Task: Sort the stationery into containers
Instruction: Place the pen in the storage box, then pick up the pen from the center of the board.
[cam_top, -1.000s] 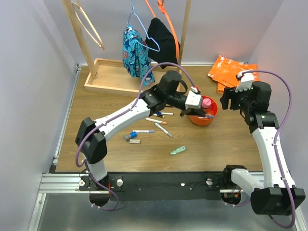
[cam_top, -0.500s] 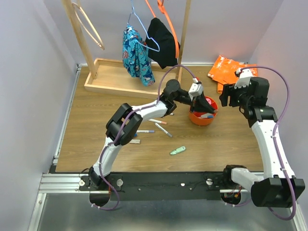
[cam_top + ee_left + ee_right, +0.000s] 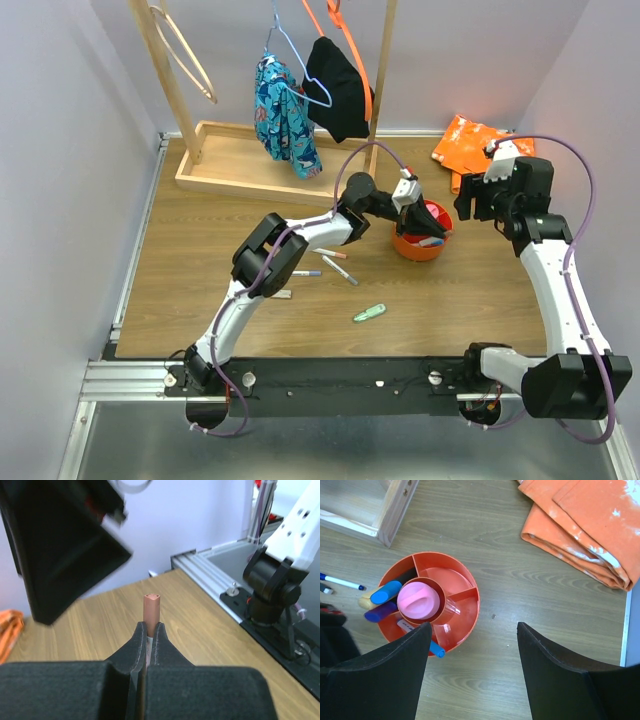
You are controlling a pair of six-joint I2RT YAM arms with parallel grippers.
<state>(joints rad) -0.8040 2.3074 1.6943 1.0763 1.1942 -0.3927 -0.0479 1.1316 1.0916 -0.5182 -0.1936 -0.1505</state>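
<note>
pen (image 3: 151, 607): reddish cap shows past the left gripper (image 3: 152, 630) jaw tips; barrel mostly hidden between them
orange cup (image 3: 465, 587): near rim hidden behind one right gripper (image 3: 473, 630) finger
orange bag (image 3: 590, 530): beyond the jaws, cut off by frame edges
loose pens (image 3: 340, 268): one has a dark blue cap

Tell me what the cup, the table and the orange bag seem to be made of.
Cup: plastic, smooth, slightly glossy; thin moulded dividers, even orange colour.
Table: wood or wood-look laminate, matte; grain lines show.
Bag: plastic sheet or coated fabric, unclear which; soft folds, white worn patches.
</note>
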